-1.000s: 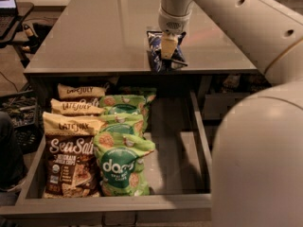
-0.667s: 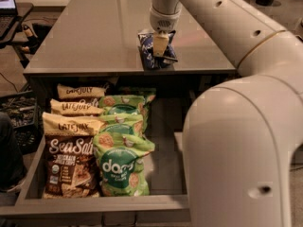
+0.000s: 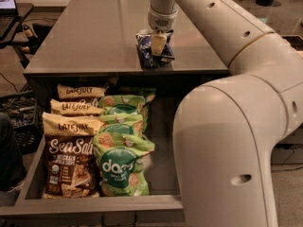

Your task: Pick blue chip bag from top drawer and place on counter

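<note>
Camera view of 1 robot arm [image 3: 236, 141] working over a grey table [image 3: 94, 32] with an open drawer [image 3: 94, 205] below its front edge.

(a) The arm reaches in from the right foreground, and its wrist points straight down over the front part of the table. The jaws hang at the end of that wrist, near the table's front edge and above the back of the drawer. They are loosening around the blue chip bag [image 3: 147, 56], and 1 pale finger [image 3: 158, 43] lies across the bag's front face.

(b) The blue chip bag stands upright and crumpled at table level, just behind the front edge. Whether its bottom touches the surface or sits just above it cannot be told.

(c) The drawer is pulled out toward the viewer. The brown-and-cream bags [image 3: 71, 160] lie overlapping in a row along its left side, with the largest at the front. The green bags [image 3: 122, 167] lie just beside them to the right, also overlapping from back to front.

(d) The arm's large elbow section hides the right part of the drawer.
</note>
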`<state>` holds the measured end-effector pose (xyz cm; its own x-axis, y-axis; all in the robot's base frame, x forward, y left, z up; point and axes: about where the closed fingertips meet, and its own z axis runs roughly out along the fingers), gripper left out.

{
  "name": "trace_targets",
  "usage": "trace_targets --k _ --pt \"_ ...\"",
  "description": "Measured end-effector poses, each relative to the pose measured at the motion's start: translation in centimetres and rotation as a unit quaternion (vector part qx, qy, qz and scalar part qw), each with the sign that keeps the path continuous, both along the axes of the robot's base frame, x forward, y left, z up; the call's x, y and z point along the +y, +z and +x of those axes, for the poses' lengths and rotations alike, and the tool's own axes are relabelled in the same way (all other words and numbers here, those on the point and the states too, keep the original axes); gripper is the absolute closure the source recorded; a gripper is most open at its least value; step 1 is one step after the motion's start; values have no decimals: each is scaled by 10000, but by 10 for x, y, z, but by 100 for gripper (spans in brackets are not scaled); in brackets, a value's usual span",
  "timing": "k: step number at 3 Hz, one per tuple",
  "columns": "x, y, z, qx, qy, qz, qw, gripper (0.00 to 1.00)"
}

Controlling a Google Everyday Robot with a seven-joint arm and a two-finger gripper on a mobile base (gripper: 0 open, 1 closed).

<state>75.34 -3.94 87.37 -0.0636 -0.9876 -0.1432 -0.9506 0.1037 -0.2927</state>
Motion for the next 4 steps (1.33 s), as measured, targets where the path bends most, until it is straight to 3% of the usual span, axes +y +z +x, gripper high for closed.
trace_targets --k 3,4 --pt "0 0 0 0 0 0 10000 12" --pt "0 0 0 0 0 0 10000 0"
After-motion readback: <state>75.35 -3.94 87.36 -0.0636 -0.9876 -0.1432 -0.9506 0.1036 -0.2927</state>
